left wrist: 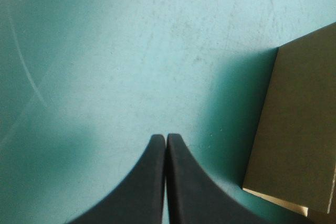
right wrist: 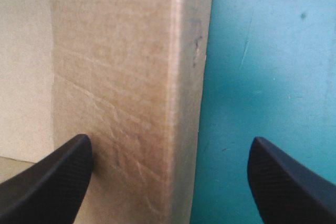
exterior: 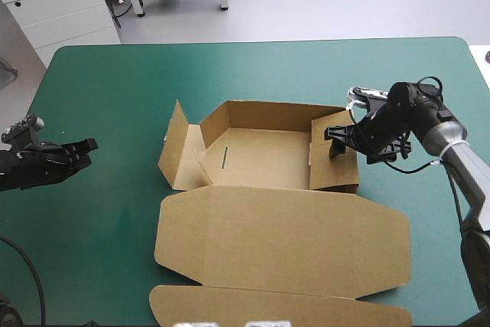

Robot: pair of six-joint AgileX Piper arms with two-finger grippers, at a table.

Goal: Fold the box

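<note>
while the brown box [exterior: 276,212] sits roughly in the middle of the table [exterior: 253,59], only half built, neither arm is actually holding it. the tray part is on the side toward the far edge. its far wall [exterior: 268,115] is up, and the right wall [exterior: 337,174] is up too, with a piece folded inward. the left flap [exterior: 178,151] is standing but leans out toward the table's left edge. there's a short dark slit [exterior: 224,157] in the tray floor. the lid [exterior: 283,239] lies flat on the teal-green cover [exterior: 115,89], stretching toward the near edge, and its tuck flap [exterior: 268,308] is the part closest to that edge.

the right gripper [exterior: 334,142] is at the box's right wall with its black fingers spread wide, straddling it. in the right wrist view one finger is on the inner side of the box and the other is out over bare cover, with the wall's folded edge running between them. can't tell if either finger actually touches the board.

the left gripper [exterior: 90,144] is off near the table's left edge, well apart from the box, fingers pinched together into a point with nothing in them. the left wrist view shows bare cover ahead of it and a slab of brown board off to one side, throwing a shadow on the cover.
</note>
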